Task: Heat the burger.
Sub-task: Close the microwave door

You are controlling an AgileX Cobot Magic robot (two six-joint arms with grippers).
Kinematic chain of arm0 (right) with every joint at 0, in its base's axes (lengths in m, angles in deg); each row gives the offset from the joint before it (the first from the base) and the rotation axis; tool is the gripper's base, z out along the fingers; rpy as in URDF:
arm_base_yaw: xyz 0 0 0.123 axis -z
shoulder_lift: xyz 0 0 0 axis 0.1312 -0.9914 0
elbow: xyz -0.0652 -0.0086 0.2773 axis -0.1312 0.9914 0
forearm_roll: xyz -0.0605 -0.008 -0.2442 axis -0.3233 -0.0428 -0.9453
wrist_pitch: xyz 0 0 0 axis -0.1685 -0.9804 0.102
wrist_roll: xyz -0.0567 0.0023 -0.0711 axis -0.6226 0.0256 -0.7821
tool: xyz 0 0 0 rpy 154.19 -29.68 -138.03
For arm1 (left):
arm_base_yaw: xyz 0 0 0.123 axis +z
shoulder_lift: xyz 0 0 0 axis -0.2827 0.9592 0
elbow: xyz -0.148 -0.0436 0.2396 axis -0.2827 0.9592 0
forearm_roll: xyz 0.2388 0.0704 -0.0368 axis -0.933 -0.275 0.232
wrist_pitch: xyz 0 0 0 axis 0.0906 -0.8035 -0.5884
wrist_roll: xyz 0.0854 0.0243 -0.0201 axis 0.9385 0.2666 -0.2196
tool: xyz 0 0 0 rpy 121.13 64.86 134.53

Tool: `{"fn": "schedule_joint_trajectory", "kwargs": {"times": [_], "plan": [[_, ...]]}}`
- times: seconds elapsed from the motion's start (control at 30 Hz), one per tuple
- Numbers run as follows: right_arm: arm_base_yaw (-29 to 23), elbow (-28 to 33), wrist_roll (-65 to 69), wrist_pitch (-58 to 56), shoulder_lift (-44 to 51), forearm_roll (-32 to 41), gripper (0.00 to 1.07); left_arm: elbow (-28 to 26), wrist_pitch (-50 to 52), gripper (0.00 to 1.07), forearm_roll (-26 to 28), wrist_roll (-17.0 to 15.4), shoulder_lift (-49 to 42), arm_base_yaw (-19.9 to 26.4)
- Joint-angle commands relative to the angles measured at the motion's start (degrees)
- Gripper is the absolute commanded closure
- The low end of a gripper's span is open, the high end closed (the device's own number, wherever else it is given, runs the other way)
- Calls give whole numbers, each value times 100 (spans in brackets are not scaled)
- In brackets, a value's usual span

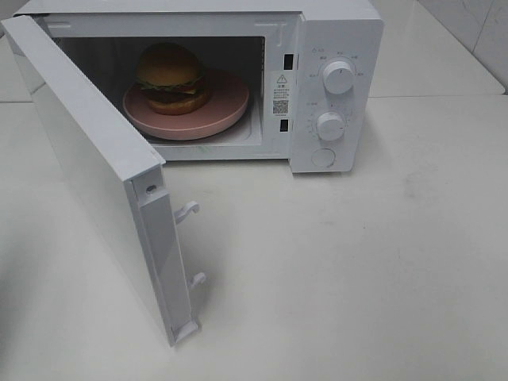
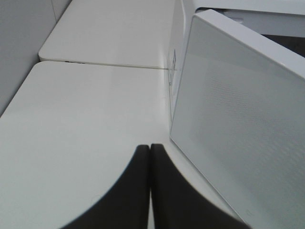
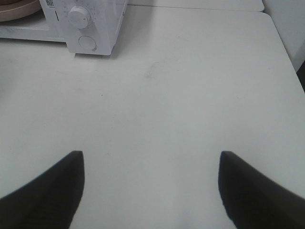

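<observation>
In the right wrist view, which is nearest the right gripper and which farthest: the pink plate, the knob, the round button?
From the right gripper:
1. Round button, low on the microwave front.
2. Knob, just above it.
3. Pink plate, inside the microwave.

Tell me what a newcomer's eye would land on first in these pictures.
The burger sits on a pink plate inside the white microwave, at the back of the table. The door stands wide open, swung out toward the front left. The left gripper is shut near the door's outer face; the right gripper hangs open over the table.
</observation>
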Motion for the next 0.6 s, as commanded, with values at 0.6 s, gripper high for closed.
{"fn": "schedule_joint_trajectory", "kwargs": {"times": [0.6], "plan": [[46,11,40,40,149,23,32,1083,3965,107,-1283,-1507,1965,-785]]}}
